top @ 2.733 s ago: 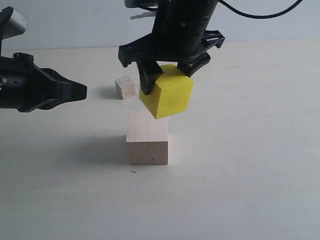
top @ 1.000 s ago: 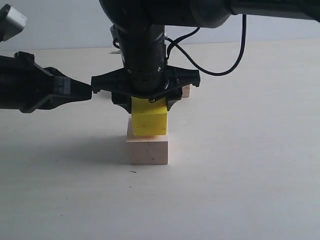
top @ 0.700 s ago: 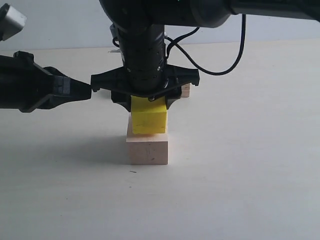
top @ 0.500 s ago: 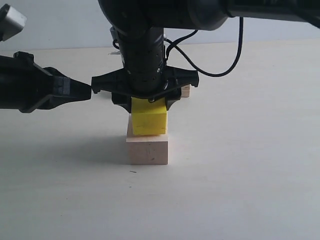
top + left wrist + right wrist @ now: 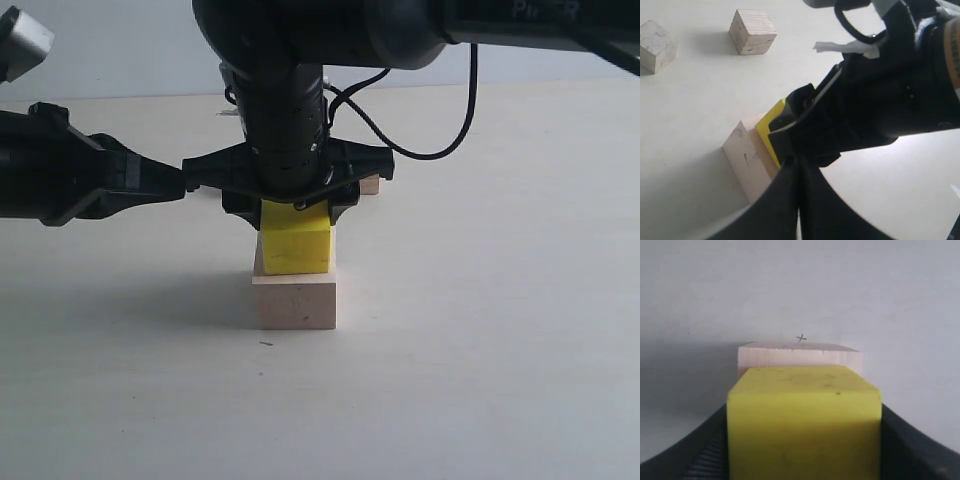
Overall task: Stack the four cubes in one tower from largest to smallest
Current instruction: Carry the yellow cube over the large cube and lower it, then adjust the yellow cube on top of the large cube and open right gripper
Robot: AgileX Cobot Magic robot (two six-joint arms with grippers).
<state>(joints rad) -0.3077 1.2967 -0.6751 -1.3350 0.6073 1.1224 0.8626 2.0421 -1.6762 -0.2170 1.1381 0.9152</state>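
Note:
My right gripper (image 5: 292, 212) is shut on the bright yellow cube (image 5: 295, 248), its fingers (image 5: 907, 447) against two opposite sides. The yellow cube (image 5: 805, 425) sits squarely over the large pale pinkish cube (image 5: 296, 300), its underside at that cube's top face; whether they touch I cannot tell. The left gripper (image 5: 175, 180) hovers shut and holding nothing, its tip just left of the right gripper. In the left wrist view the tan layered cube (image 5: 752, 31) and the greyish-beige cube (image 5: 656, 46) lie apart on the table, beyond the pale cube (image 5: 747, 155).
A corner of the tan layered cube (image 5: 372, 185) shows behind the right gripper. A black cable (image 5: 440, 130) loops from the right arm. The light table (image 5: 480, 330) runs bare to the front and right.
The right gripper has turned and brought the tilted yellow cube down level onto the pale cube. Over the last second almost nothing has moved. The left gripper has stayed put.

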